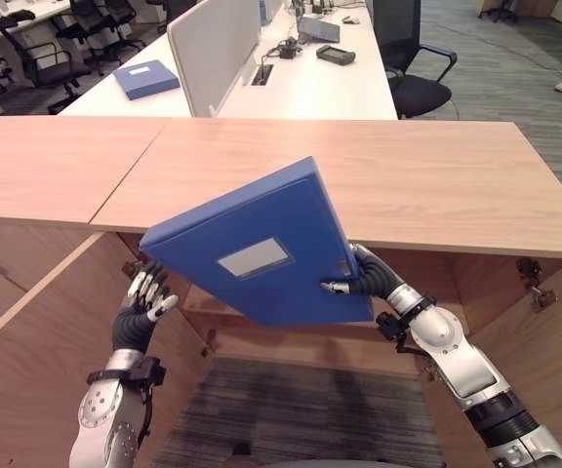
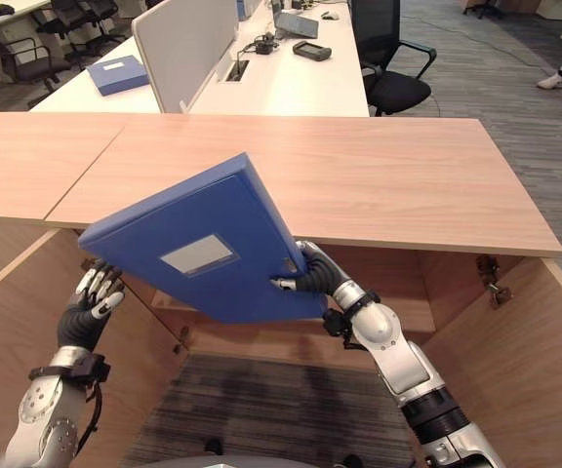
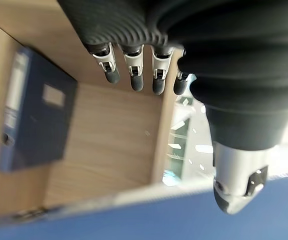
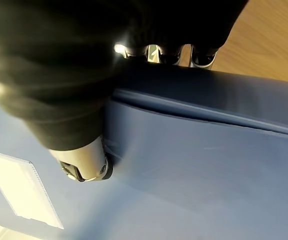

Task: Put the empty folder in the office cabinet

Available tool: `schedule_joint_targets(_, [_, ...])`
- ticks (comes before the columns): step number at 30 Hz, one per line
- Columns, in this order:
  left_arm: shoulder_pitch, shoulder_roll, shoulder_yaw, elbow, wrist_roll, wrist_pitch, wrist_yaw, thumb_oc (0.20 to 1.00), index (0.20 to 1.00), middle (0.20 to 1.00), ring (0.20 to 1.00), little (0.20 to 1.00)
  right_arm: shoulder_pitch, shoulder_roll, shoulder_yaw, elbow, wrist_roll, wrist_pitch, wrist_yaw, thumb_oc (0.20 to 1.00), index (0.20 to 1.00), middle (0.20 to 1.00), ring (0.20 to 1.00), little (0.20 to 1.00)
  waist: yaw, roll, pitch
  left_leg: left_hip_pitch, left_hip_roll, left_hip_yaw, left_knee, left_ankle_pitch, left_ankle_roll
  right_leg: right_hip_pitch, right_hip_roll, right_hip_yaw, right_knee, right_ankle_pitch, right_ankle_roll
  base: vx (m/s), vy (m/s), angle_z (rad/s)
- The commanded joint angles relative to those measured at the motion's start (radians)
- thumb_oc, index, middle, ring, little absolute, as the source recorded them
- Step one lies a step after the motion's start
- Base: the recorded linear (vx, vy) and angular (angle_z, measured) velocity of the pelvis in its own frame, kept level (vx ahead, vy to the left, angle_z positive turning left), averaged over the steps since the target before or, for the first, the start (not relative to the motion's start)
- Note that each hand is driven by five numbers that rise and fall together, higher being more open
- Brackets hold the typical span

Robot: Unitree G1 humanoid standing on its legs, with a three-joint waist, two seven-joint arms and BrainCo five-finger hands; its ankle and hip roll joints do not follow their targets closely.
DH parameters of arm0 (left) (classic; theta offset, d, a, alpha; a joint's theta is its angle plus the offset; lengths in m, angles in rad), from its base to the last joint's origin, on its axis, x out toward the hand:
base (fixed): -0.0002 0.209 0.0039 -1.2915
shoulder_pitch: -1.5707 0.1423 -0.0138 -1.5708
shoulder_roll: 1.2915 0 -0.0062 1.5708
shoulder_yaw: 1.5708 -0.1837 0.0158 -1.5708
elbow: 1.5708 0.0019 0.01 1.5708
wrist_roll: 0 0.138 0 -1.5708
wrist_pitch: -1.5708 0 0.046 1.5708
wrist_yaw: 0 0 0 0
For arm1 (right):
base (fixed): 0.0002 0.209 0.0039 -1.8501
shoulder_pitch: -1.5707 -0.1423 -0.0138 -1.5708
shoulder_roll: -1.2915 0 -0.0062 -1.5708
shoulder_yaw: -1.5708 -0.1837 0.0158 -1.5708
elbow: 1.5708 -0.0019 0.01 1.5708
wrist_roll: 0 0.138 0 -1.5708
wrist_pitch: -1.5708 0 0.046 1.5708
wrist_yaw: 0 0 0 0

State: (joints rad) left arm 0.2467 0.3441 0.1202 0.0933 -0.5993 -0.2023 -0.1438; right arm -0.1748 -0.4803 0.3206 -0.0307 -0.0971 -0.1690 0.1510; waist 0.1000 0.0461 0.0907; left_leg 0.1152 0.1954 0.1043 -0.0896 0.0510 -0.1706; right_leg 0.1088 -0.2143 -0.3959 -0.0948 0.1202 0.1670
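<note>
The right hand point(image 1: 357, 277) grips the blue rectangular box folder point(image 1: 257, 244) at its right edge, thumb on the face and fingers curled behind, holding it tilted before the open wooden office cabinet point(image 1: 57, 331), below the wooden counter point(image 1: 408, 175). The left hand point(image 1: 142, 307), fingers straight and relaxed, hovers just below the folder's left corner, holding nothing.

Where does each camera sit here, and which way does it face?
Left eye view: on the head, facing down at the blue folder before the open cabinet; both arms show.
Right eye view: beside it, same scene.
Left wrist view: along the open left hand, into the cabinet at a second folder.
Right wrist view: on the right hand gripping the blue folder.
All four views share the blue folder.
</note>
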Motion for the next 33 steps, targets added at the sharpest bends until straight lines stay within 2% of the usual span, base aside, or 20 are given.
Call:
schedule_joint_targets(1, [-0.051, 0.044, 0.017, 0.001, 0.044, -0.056, 0.002, 1.0, 1.0, 1.0, 1.0, 1.0, -0.07, 0.022, -0.011, -0.074, -0.021, -0.092, -0.043, 0.2, 0.2, 0.2, 0.2, 0.2, 0.017, -0.027, 0.013, 0.014, -0.023, -0.078, 0.004, -0.074, 0.026, 0.083, -0.016, 0.011, 0.022, -0.126, 0.029, 0.0, 0.0, 0.0])
schedule_joint_targets(12, [-0.017, 0.041, -0.051, 0.329, 0.156, -0.02, 0.015, 1.0, 1.0, 1.0, 1.0, 1.0, -0.058, 0.028, 0.064, -0.017, 0.058, -0.06, 0.033, 0.2, 0.2, 0.2, 0.2, 0.2, 0.031, -0.027, 0.019, 0.002, -0.026, -0.091, 0.009, -0.068, 0.031, 0.078, -0.018, 0.0, 0.028, -0.122, 0.031, 0.0, 0.0, 0.0])
schedule_joint_targets(20, [-0.052, 0.026, -0.118, 0.583, 0.273, -0.004, 0.008, 1.0, 1.0, 1.0, 1.0, 1.0, -0.104, -0.064, 0.154, 0.075, -0.039, -0.061, 0.061, 0.2, 0.2, 0.2, 0.2, 0.2, 0.045, -0.037, 0.017, -0.011, -0.028, -0.104, 0.012, -0.066, 0.03, 0.074, -0.021, -0.015, 0.034, -0.122, 0.034, -0.01, -0.007, 0.05])
schedule_joint_targets(24, [-0.066, 0.018, -0.14, 0.641, 0.304, -0.003, 0.008, 1.0, 1.0, 1.0, 1.0, 1.0, -0.108, -0.072, 0.184, 0.127, -0.047, -0.059, 0.065, 0.2, 0.2, 0.2, 0.2, 0.2, 0.048, -0.039, 0.017, -0.015, -0.03, -0.109, 0.012, -0.066, 0.03, 0.074, -0.021, -0.021, 0.035, -0.123, 0.034, 0.0, -0.002, 0.05])
schedule_joint_targets(29, [-0.102, -0.001, -0.21, 0.775, 0.405, 0.01, 0.009, 1.0, 1.0, 1.0, 1.0, 1.0, -0.104, -0.029, 0.229, 0.348, 0.0, -0.022, 0.072, 0.2, 0.2, 0.2, 0.2, 0.2, 0.062, -0.05, 0.016, -0.029, -0.031, -0.124, 0.012, -0.061, 0.028, 0.073, -0.021, -0.04, 0.034, -0.121, 0.035, 0.01, -0.012, 0.09])
schedule_joint_targets(33, [-0.109, 0.0, -0.257, 0.82, 0.451, 0.018, -0.002, 1.0, 1.0, 1.0, 1.0, 1.0, -0.11, 0.008, 0.155, 0.571, 0.052, 0.014, 0.013, 0.2, 0.2, 0.2, 0.2, 0.2, 0.085, -0.056, 0.016, -0.048, -0.036, -0.143, 0.013, -0.053, 0.027, 0.071, -0.02, -0.06, 0.033, -0.121, 0.035, 0.02, -0.01, 0.09])
